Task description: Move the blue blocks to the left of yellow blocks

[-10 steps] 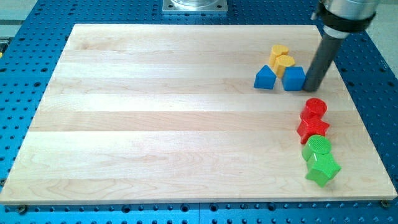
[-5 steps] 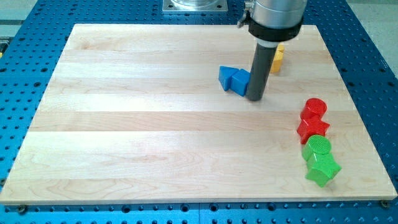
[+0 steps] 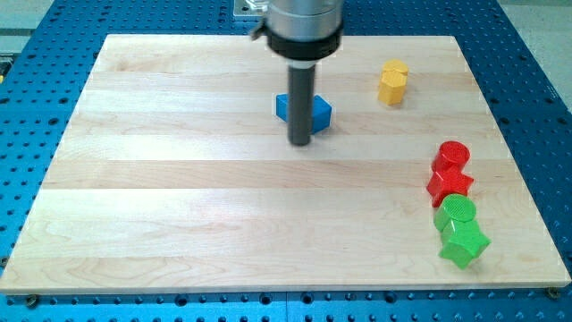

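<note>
Two blue blocks sit together near the board's upper middle: one [image 3: 283,106] shows to the left of the rod, the other [image 3: 320,113] to its right. The rod partly hides both, so their shapes are unclear. My tip [image 3: 300,143] rests on the board just below them, between the two. The yellow blocks [image 3: 392,82] stand stacked close together at the upper right, well to the right of the blue ones.
A red cylinder [image 3: 452,155] and a red star-like block [image 3: 449,184] lie at the right edge. Below them sit a green cylinder [image 3: 457,212] and a green star-like block [image 3: 463,243]. The wooden board [image 3: 179,206] lies on a blue perforated table.
My tip has swept left across the board. The two blue blocks were pushed from beside the yellow blocks to the upper middle. The yellow blocks shifted slightly to the left.
</note>
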